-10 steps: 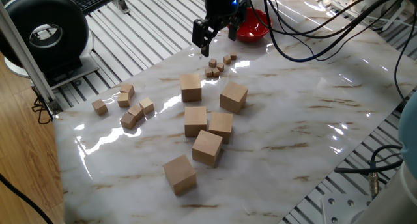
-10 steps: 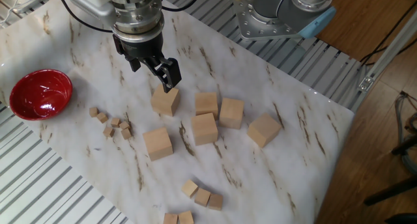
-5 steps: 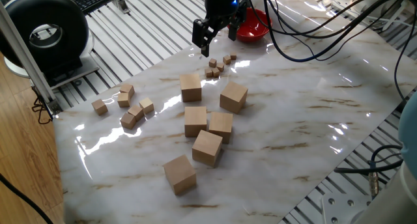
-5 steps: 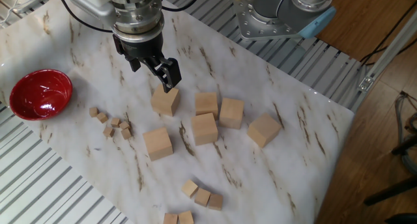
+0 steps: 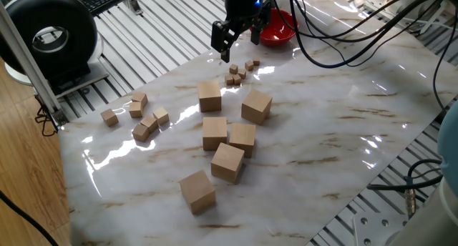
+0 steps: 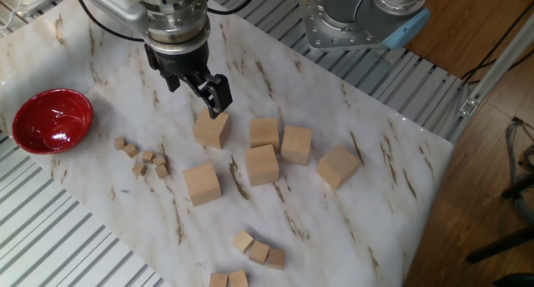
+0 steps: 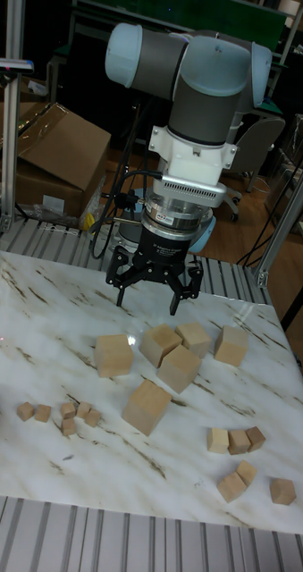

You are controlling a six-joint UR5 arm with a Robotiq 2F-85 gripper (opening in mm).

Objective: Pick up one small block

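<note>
Several small wooden blocks point(image 5: 240, 73) lie in a loose cluster on the marble table near the red bowl; the same cluster point(image 6: 146, 160) point(image 7: 66, 413) shows in the other views. My gripper point(image 5: 240, 44) point(image 6: 196, 88) point(image 7: 147, 299) hangs above the table just beyond this cluster, over the nearest large blocks point(image 6: 211, 129). It is open, its fingers are spread wide and nothing is between them. It touches no block.
Several large wooden cubes point(image 5: 227, 135) point(image 7: 169, 357) fill the table's middle. A group of medium blocks point(image 5: 139, 116) point(image 6: 250, 254) point(image 7: 240, 460) lies toward one edge. The red bowl point(image 5: 279, 28) point(image 6: 52, 120) stands at the table's corner, with black cables point(image 5: 358, 24) trailing from the arm nearby.
</note>
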